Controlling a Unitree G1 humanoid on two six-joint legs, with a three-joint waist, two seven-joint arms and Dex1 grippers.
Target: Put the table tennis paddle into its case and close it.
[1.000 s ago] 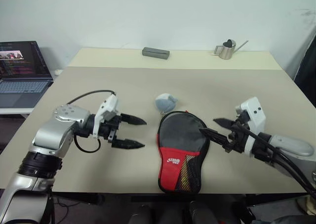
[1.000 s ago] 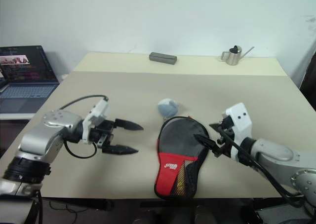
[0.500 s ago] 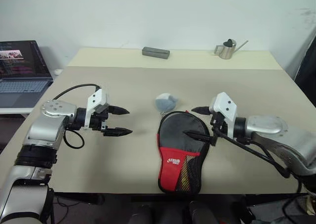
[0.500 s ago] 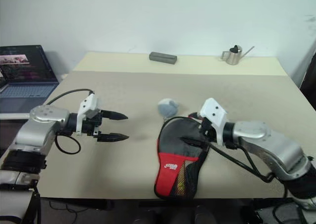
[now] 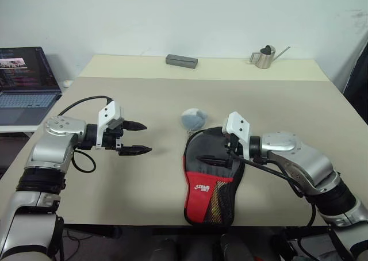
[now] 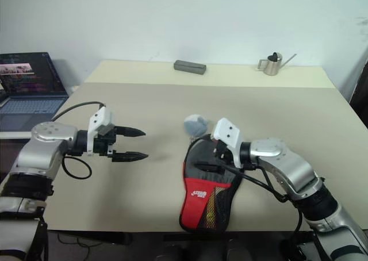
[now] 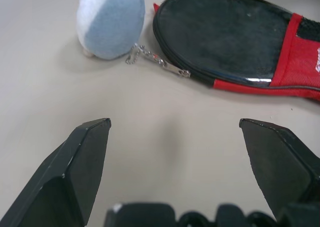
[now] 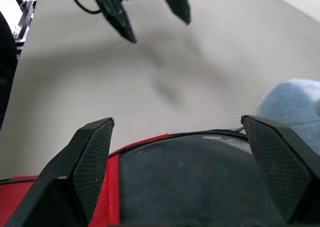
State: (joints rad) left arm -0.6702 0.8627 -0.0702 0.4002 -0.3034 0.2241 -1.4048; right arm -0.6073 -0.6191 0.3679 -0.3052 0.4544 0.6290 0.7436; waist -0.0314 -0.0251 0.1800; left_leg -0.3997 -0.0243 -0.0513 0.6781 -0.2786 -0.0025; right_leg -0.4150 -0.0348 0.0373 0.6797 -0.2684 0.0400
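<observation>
The case (image 5: 210,177), a black pouch with a red mesh pocket, lies flat near the table's front edge, round end away from me. A chain zipper pull (image 7: 165,65) joins it to a small blue-grey plush (image 5: 193,118). The paddle is hidden. My right gripper (image 5: 210,148) hovers open just over the case's round black part, pointing left; its wrist view looks across the case (image 8: 190,182) toward the left gripper (image 8: 149,11). My left gripper (image 5: 148,138) stands open and empty over bare table left of the case (image 7: 225,37), pointing at it.
At the table's (image 5: 144,94) far edge lie a grey box (image 5: 181,60) and a small metal watering can (image 5: 264,58). An open laptop (image 5: 26,83) stands on a side desk at the left. Bare tabletop lies between my left gripper and the case.
My right gripper swung left from beside the case to over its round part and rolled its fingers. My left gripper drew back to the left. Both stayed open.
</observation>
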